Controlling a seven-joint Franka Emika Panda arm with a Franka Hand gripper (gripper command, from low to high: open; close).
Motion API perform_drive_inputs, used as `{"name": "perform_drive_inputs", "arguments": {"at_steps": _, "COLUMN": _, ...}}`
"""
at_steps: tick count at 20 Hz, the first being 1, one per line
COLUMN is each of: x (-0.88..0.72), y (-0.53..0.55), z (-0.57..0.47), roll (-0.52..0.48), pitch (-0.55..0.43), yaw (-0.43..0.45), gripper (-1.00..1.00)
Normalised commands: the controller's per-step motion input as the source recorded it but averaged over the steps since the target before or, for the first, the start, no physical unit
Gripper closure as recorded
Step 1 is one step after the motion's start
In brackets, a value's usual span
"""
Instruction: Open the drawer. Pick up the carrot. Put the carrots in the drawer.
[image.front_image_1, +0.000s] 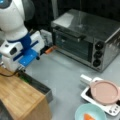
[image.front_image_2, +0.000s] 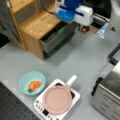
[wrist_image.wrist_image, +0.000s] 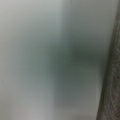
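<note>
Drawer (image.front_image_2: 53, 40): seen pulled out from the cabinet (image.front_image_2: 37, 25) with the light wooden top; a wide, shallow, dark grey box with thin walls, also seen in a front view (image.front_image_1: 37, 86) as a dark open trough beside the wood.
Inside the drawer: something green (image.front_image_2: 60, 30) is glimpsed near its far end, under the arm; what it is cannot be made out.
Carrot (image.front_image_2: 34, 85): a small, bright orange, tapered piece, laid in the light blue bowl (image.front_image_2: 25, 80) on the table (image.front_image_2: 82, 60), well apart from the drawer; in a front view only its orange top (image.front_image_1: 88, 117) is caught at the bottom edge, inside the bowl (image.front_image_1: 82, 110).
Second orange piece: a small orange item (image.front_image_1: 50, 50) is seen on the table in front of the silver toaster oven (image.front_image_1: 85, 37), just beside the arm; it shows too in a front view (image.front_image_2: 84, 29), near the arm's white housing.
Gripper (image.front_image_1: 22, 71): lowered at the open drawer, by the cabinet edge, its fingers hidden behind the white and blue wrist (image.front_image_2: 71, 11); whether the jaws are apart or together cannot be told, and nothing is seen held.
Wrist view: only a pale grey blur is offered, with a darker speckled band down the right side; no gripper is shown there.
Elsewhere on the table: a pink pan (image.front_image_2: 58, 98) is set on a white cooktop (image.front_image_2: 41, 107).
</note>
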Motion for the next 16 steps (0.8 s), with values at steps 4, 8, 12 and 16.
{"name": "perform_drive_inputs", "arguments": {"at_steps": 4, "x": 0.11, "y": -0.1, "z": -0.02, "roll": -0.071, "pitch": 0.01, "yaw": 0.119, "gripper": -1.0}}
{"name": "perform_drive_inputs", "arguments": {"at_steps": 8, "x": 0.13, "y": -0.08, "z": -0.05, "roll": -0.067, "pitch": 0.026, "yaw": 0.12, "gripper": -1.0}}
{"name": "perform_drive_inputs", "arguments": {"at_steps": 12, "x": 0.17, "y": -0.07, "z": -0.08, "roll": -0.044, "pitch": 0.091, "yaw": 0.082, "gripper": -1.0}}
{"name": "perform_drive_inputs", "arguments": {"at_steps": 16, "x": 0.23, "y": -0.08, "z": -0.1, "roll": -0.034, "pitch": 0.134, "yaw": 0.037, "gripper": -1.0}}
